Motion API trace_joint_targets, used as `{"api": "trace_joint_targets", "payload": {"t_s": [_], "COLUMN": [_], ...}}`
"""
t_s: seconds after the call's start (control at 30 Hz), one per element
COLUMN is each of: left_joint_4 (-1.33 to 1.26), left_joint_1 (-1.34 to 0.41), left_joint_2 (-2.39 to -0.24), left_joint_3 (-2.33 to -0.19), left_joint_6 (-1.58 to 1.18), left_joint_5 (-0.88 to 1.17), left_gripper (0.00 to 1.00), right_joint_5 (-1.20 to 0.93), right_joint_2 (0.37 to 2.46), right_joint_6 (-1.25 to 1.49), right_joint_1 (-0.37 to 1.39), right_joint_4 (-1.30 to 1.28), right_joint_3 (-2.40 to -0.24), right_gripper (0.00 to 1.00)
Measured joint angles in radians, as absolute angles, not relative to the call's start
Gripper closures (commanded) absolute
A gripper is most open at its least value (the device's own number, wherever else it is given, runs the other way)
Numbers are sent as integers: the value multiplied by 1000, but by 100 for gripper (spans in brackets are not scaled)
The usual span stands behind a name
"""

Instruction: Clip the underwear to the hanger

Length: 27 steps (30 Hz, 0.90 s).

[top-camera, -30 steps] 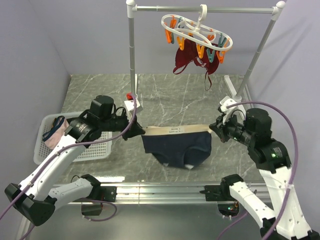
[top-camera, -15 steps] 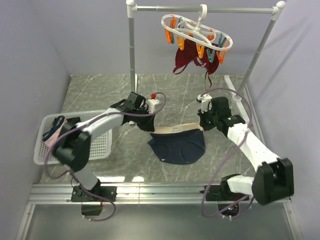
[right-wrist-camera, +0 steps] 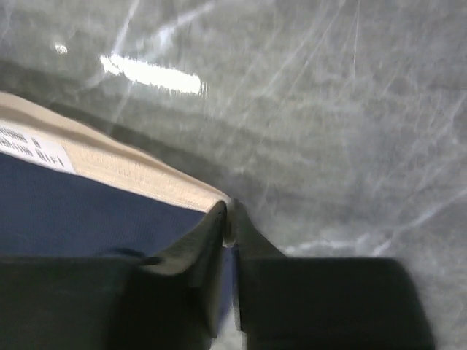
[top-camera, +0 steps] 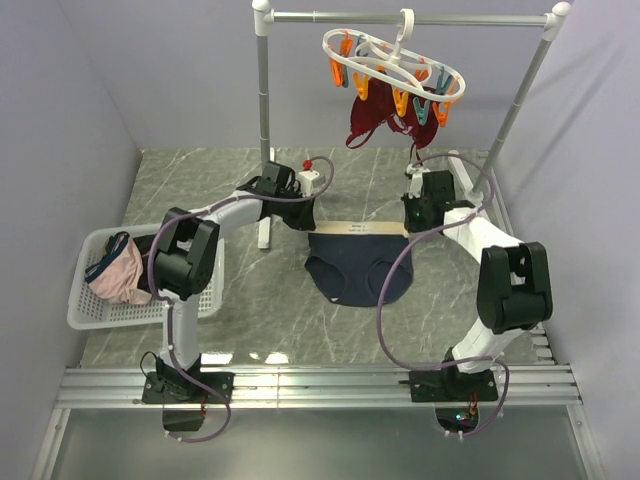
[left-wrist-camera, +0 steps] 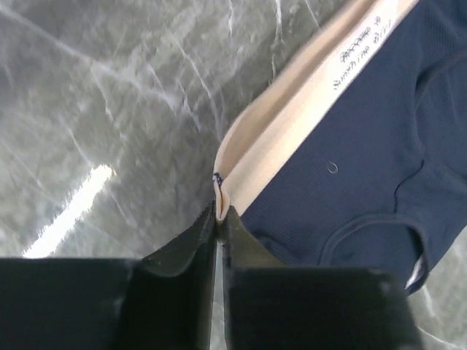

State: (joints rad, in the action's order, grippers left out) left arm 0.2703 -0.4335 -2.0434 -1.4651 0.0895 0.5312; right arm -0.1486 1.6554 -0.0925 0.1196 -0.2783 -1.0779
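navy underwear (top-camera: 357,268) is stretched between the two grippers, its pale waistband pulled straight and its body spread toward the near side. the left gripper (top-camera: 307,223) is at the band's left end, the right gripper (top-camera: 408,224) at its right end. behind and above, a white hanger (top-camera: 395,60) with orange and teal clips hangs by its hook from a grey rail (top-camera: 400,18). a maroon garment (top-camera: 372,122) dangles from the clips. at the left of the marble table (top-camera: 200,180), a white basket (top-camera: 92,312) holds a pink garment (top-camera: 120,278).
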Motion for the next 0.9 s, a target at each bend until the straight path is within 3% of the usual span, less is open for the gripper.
{"api": "trace_joint_targets", "payload": {"t_s": [0.07, 0.13, 0.17, 0.23, 0.27, 0.37, 0.5, 0.67, 0.9], "left_joint_4": [262, 258, 258, 260, 254, 183, 143, -15, -228], "left_joint_1": [-434, -433, -432, -427, -422, -397, -350, -352, -359], "left_joint_2": [-2063, -2082, -2090, -2092, -2088, -1992, -1729, -1478, -1493], "left_joint_3": [-1480, -1490, -1493, -1489, -1481, -1359, -1178, -1146, -1225], "left_joint_6": [90, 88, 86, 81, 76, 44, 40, 32, -50], "left_joint_5": [537, 544, 549, 559, 569, 591, 596, 598, 654], "left_gripper": [57, 51, 46, 36, 21, 10, 4, 1, 1], "right_joint_5": [-156, -159, -160, -166, -169, -184, -207, -202, -205], "right_joint_2": [1689, 1715, 1720, 1721, 1718, 1677, 1445, 1119, 1049], "right_joint_6": [-89, -78, -72, -70, -63, -62, -53, -15, -8], "right_joint_1": [114, 110, 108, 104, 102, 83, 20, -24, -25], "right_joint_4": [-279, -276, -278, -287, -294, -334, -350, -353, -383], "right_joint_3": [-1114, -1137, -1139, -1139, -1140, -1140, -1091, -1088, -1159], "right_gripper": [58, 41, 40, 20, 19, 18, 8, 3, 0]}}
